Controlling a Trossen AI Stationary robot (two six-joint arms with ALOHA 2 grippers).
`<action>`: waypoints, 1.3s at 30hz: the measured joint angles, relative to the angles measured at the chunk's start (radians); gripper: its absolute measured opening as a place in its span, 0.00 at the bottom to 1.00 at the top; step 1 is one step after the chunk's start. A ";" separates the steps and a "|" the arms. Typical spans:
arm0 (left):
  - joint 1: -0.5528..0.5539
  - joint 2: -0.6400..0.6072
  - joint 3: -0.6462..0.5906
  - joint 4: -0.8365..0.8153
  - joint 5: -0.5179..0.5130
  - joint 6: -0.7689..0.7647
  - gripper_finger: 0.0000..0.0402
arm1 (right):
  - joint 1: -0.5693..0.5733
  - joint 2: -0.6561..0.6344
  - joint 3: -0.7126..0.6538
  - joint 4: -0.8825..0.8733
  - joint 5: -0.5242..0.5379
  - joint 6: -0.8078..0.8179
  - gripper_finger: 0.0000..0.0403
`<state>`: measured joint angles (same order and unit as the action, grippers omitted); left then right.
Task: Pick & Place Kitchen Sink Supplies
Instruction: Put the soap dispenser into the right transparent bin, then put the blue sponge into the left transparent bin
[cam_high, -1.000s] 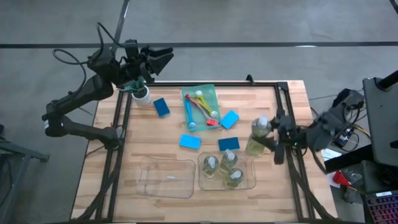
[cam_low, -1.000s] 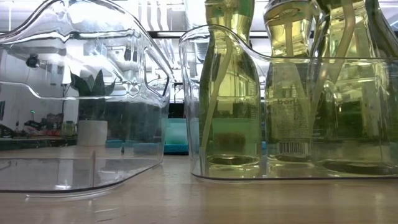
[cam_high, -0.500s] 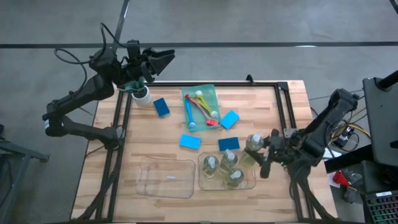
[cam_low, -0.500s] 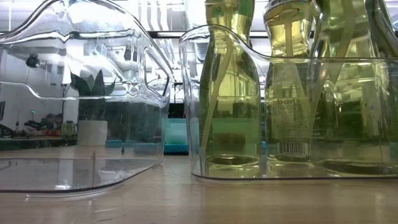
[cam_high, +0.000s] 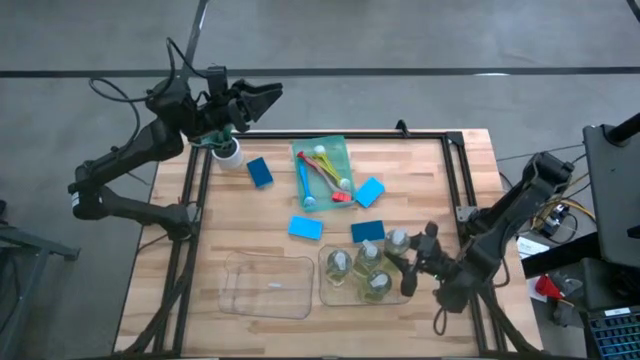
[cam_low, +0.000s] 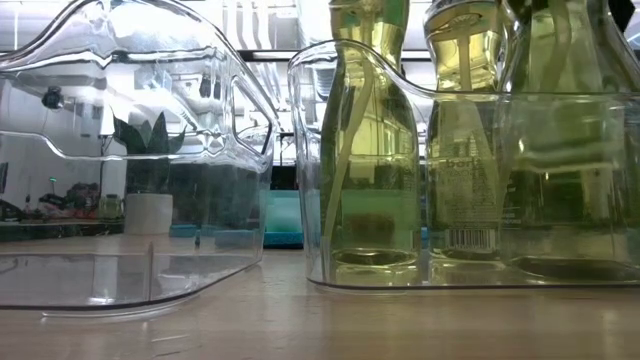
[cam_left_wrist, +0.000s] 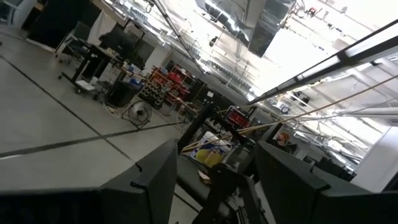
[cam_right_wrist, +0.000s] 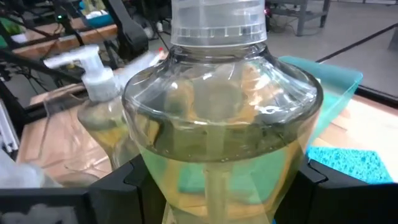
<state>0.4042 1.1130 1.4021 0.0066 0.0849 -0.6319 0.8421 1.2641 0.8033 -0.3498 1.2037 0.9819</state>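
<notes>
A fourth bottle (cam_high: 398, 241) is held clamped in the right gripper (cam_high: 412, 262) over the right bin (cam_high: 405, 296) for placing beside three bottles (cam_high: 358, 268), while the left gripper (cam_high: 262, 96), parted and empty, is parked beyond the table's far-left corner.

Three bottles (cam_low: 375, 150) of yellow-green liquid in a clear bin (cam_low: 470, 270) — an empty bin (cam_low: 130, 270) alongside.

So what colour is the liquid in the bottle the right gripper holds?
Yellow-green, in the clear bottle held by the right gripper; the right wrist view shows it best.
</notes>
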 joint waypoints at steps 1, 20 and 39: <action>0.000 0.000 0.000 -0.002 0.000 0.000 0.52 | 0.000 0.015 -0.004 0.002 0.001 0.017 0.51; 0.000 0.000 0.000 -0.008 0.005 -0.033 0.52 | -0.002 0.222 0.001 -0.003 -0.029 0.193 0.70; -0.002 0.009 0.000 -0.139 0.010 -0.003 0.52 | -0.016 -0.192 0.132 -0.010 0.176 -0.307 0.73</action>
<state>0.4026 1.1221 1.4021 -0.1324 0.0944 -0.6346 0.8258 1.0726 0.9350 -0.3598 1.3802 0.6749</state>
